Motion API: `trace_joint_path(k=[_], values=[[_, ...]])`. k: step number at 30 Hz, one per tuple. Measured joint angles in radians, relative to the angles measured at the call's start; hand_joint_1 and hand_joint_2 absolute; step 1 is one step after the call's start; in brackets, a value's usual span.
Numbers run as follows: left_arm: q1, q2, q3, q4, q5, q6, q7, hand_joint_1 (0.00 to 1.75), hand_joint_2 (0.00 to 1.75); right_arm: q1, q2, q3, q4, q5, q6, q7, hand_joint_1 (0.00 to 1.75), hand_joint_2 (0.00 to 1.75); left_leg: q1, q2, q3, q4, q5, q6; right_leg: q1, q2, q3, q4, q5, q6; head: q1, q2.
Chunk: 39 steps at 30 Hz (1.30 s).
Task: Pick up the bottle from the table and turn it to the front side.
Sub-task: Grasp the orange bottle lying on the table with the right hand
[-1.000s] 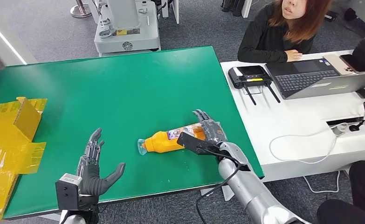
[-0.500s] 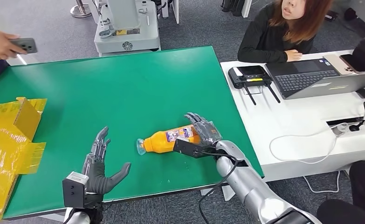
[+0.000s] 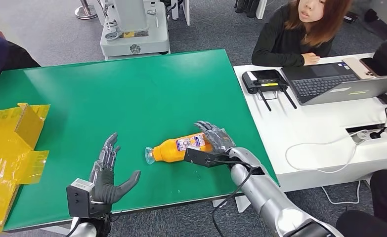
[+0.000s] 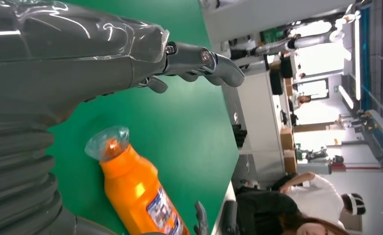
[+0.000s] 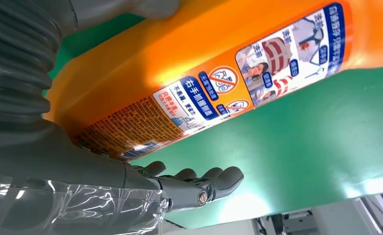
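An orange bottle (image 3: 177,148) lies on its side near the front edge of the green table (image 3: 132,94). The right hand (image 3: 213,140) cups its base end, fingers not yet closed around the body. The left hand (image 3: 105,175) hovers nearby, spread wide and holding nothing.

The orange plastic bottle (image 5: 189,63) is showing a label with Chinese characters, prohibition signs and a barcode, the larger text big enough for reading.

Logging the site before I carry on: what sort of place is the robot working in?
Probably an office-style robotics lab: a green work table, beside it a white desk where a person sits at a laptop, and grey equipment behind the table.
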Motion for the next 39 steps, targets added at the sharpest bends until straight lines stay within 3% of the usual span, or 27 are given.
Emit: trace_joint_path(k=[8, 25, 39], values=[[-0.001, -0.01, 0.0, 0.0, 0.105, -0.09, 0.03, 0.0, 1.75, 0.028, -0.023, -0.006, -0.056, 0.036, 0.045, 0.043, 1.75, 1.75, 0.0, -0.001, 0.001, 0.0, 0.0, 0.0, 0.0, -0.001, 0.002, 0.0, 0.0, 0.0, 0.0, 0.0], [-0.011, -0.01, 0.0, 0.002, 0.155, -0.127, 0.032, 0.0, 1.75, 0.117, -0.067, -0.036, -0.182, 0.072, 0.075, 0.063, 1.75, 1.75, 0.0, -0.002, 0.002, 0.0, 0.0, 0.0, 0.0, -0.002, 0.003, 0.0, -0.001, 0.001, 0.0, 0.0], [-0.002, -0.009, 0.007, 0.003, 0.158, -0.125, 0.032, 0.0, 1.75, 0.145, -0.06, -0.057, -0.222, 0.073, 0.004, 0.014, 1.75, 1.75, 0.0, -0.005, 0.001, 0.0, 0.0, 0.001, 0.0, -0.005, 0.004, 0.0, -0.001, 0.001, 0.0, 0.0]])
